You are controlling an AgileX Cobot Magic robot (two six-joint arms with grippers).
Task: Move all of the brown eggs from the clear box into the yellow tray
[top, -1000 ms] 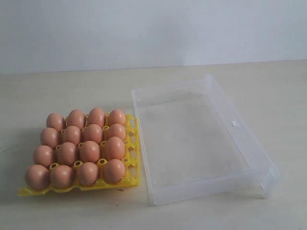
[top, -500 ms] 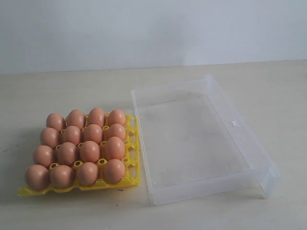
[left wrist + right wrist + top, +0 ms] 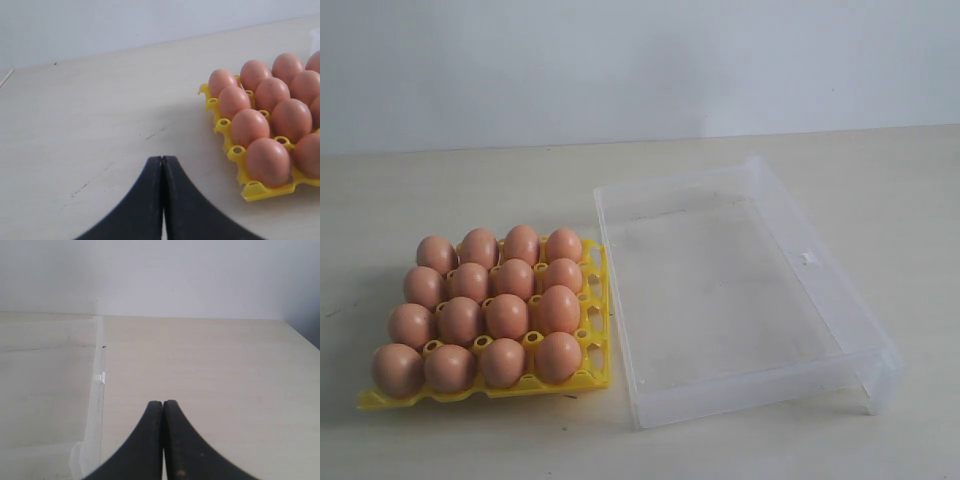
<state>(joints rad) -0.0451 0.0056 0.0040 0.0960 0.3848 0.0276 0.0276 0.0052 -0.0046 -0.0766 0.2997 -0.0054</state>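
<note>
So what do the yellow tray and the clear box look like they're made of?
The yellow tray looks like moulded plastic, faintly glossy: even bright colour, openwork cups with round holes. The clear box is probably thin rigid plastic, smooth and transparent: the table shows through its floor and walls.
</note>
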